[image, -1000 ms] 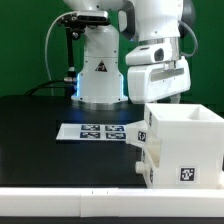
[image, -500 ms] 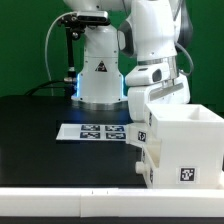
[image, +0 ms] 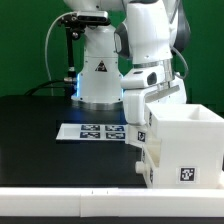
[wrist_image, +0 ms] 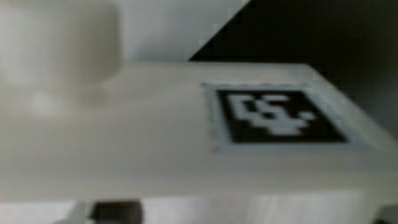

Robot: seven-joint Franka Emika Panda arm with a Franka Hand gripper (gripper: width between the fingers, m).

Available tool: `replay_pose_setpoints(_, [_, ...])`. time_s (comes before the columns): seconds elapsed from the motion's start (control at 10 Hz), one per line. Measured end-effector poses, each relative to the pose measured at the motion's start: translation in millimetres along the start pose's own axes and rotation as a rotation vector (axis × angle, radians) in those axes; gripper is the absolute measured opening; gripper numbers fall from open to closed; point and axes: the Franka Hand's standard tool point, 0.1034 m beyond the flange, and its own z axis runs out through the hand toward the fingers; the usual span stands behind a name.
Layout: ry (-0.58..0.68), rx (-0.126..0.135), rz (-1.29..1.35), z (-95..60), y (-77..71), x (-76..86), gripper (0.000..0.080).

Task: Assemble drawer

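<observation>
The drawer's large white box casing (image: 186,146) stands at the exterior view's right, open side up, with square tags on its faces. A smaller white tray part (image: 146,158) sticks out of its left side. My gripper (image: 151,103) hangs tilted right at the casing's far left top corner; its fingertips are hidden behind the rim. In the wrist view a blurred white drawer surface (wrist_image: 214,170) with a black-and-white tag (wrist_image: 270,112) fills the frame very close up. A rounded white knob-like shape (wrist_image: 63,50) stands on it. The fingers do not show clearly.
The marker board (image: 95,132) lies flat on the black table (image: 40,150), left of the casing. The robot base (image: 98,70) stands behind it. A green wall is at the back. The table's white front edge (image: 70,200) runs along the bottom.
The arm has come down and shifted toward the exterior view's left. The hand has tilted and now sits low against the casing's far left corner. The casing has not moved.
</observation>
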Motion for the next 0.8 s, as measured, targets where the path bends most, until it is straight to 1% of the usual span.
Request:
replay_pose_setpoints(0.1, [0.0,0.0,0.0,0.0,0.0,0.0,0.0263])
replay_pose_setpoints(0.2, [0.0,0.0,0.0,0.0,0.0,0.0,0.0127])
replay_pose_setpoints(0.3, [0.002,-0.001,0.0,-0.3,0.3,0.6,0.0035])
replay_pose_setpoints(0.4, [0.007,-0.007,-0.019,-1.9,2.4,1.2,0.0035])
replay_pose_setpoints(0.5, [0.01,-0.022,-0.085,-7.9,11.9,-0.3,0.0035])
replay_pose_setpoints(0.7, [0.008,-0.066,-0.191,-31.0,48.0,-6.5,0.0035])
replay_pose_setpoints(0.8, [0.012,-0.085,-0.255,-38.0,64.0,-12.3,0.0035])
